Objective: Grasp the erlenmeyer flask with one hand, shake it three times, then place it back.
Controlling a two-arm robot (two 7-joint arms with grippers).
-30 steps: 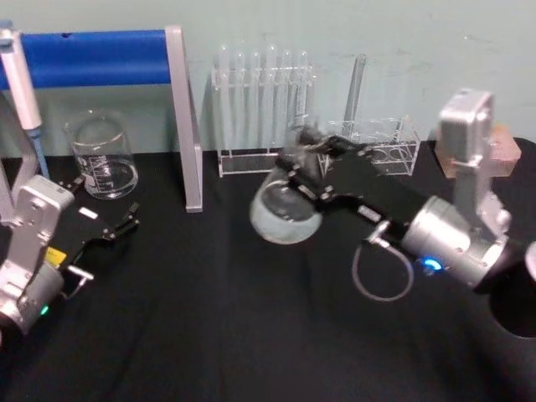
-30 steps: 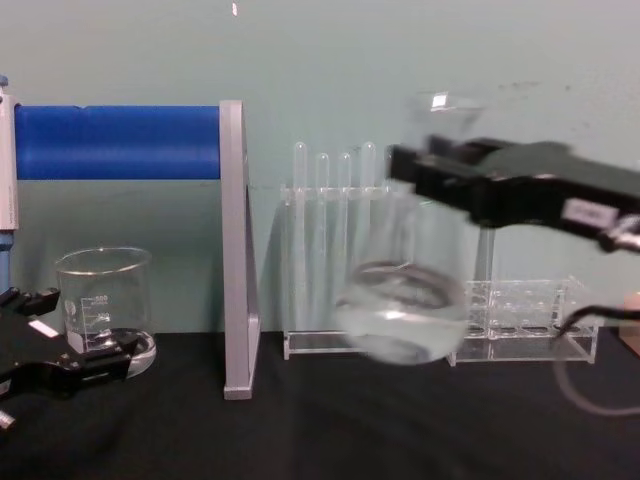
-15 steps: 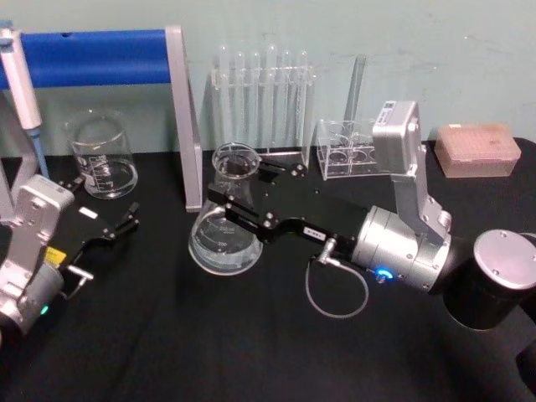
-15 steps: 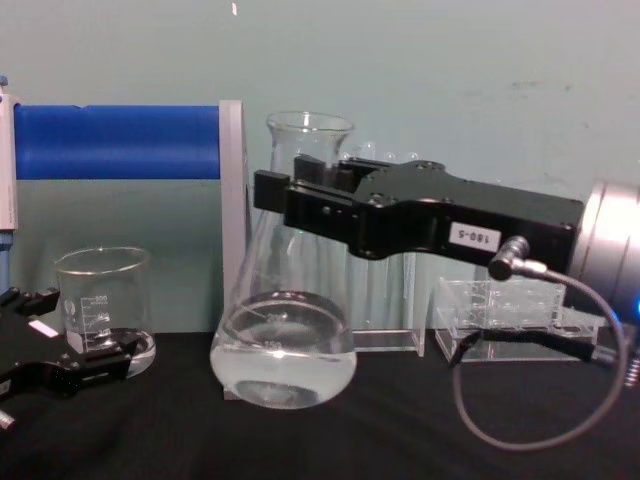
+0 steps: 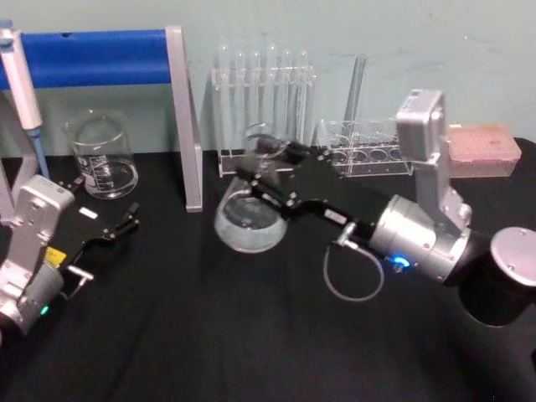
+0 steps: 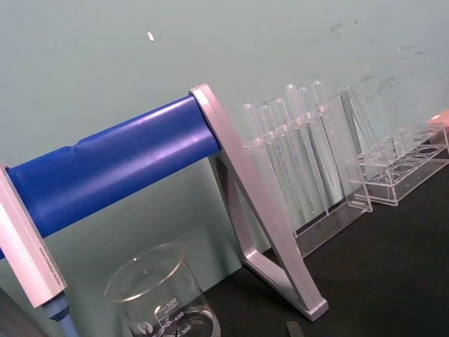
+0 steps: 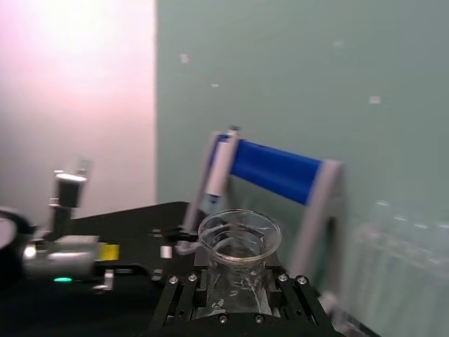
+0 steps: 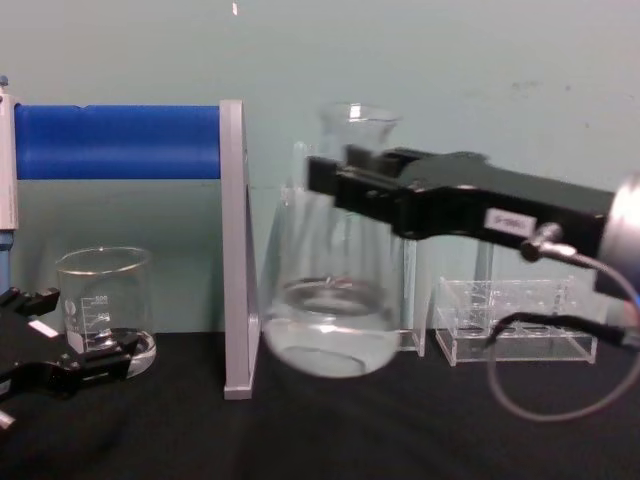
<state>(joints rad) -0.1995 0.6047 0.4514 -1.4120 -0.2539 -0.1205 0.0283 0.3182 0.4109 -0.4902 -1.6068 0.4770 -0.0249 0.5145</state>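
Note:
The erlenmeyer flask [image 5: 245,219] is clear glass with clear liquid in its wide base. It hangs a little above the black table [image 5: 209,335], slightly tilted and blurred. My right gripper [image 5: 266,167], long and black with a white numbered label, is shut on the flask's neck. The chest view shows the flask [image 8: 330,330] held by that gripper [image 8: 335,185] in front of the test tubes. In the right wrist view the flared lip of the flask [image 7: 238,242] rises between the gripper [image 7: 235,291] fingers. My left gripper [image 5: 109,230] rests open at the table's left.
A glass beaker [image 5: 102,159] stands at the back left under a blue bar on a grey stand [image 5: 184,126]. Behind the flask are a test tube rack [image 5: 264,100] and a low clear rack [image 5: 368,151]. A pink box [image 5: 481,155] sits far right.
The right gripper swung the flask left and down toward the grey stand, then back right and up; the liquid sloshes. The left arm has not moved.

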